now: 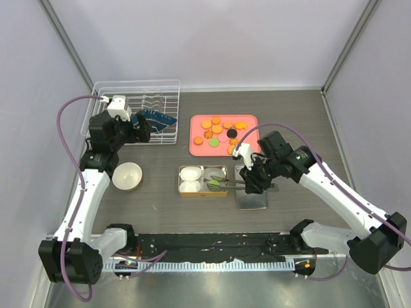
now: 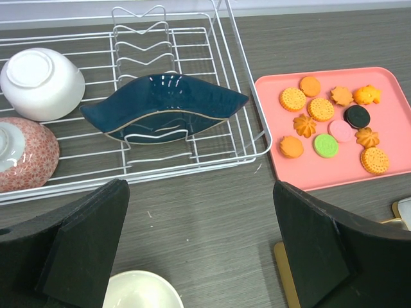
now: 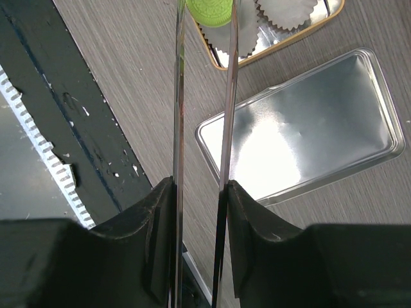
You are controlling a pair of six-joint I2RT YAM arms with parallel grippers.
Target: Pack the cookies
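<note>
right gripper (image 3: pixel 198 192): clamped tight on a pair of thin metal tongs (image 3: pixel 225 115), which stick straight out ahead of it

green cookie (image 3: pixel 209 9): pinched at the far tips of the tongs, right out in front of the right gripper and over the tin (image 3: pixel 277 48). Can't tell if it's touching the paper under it or hanging just above.

tin: gold, sits on the counter (image 2: pixel 205 212) at the tong tips, with white fluted paper cups (image 3: pixel 289 13) inside

lid (image 3: pixel 302 128): shiny silver one lying flat, just ahead and to the right of the right gripper, right beside the tin

left gripper (image 2: pixel 199 205): spread wide open with nothing between the fingers, hovering above the counter

cookies (image 2: pixel 321 109): the rest are on a pink tray (image 2: pixel 321 176), ahead and to the right of the left gripper. Mostly orange, plus one green, one black and one pale pink, all near each other.

dish rack (image 2: pixel 244 96): white wire, straight ahead of the left gripper and just left of the tray. It holds a blue plate (image 2: pixel 167 112) standing in the slots, a white bowl (image 2: pixel 42 83) upside down and a patterned bowl (image 2: pixel 26 154).

cream bowl (image 2: pixel 138 292): right under the left gripper, near its left finger
</note>
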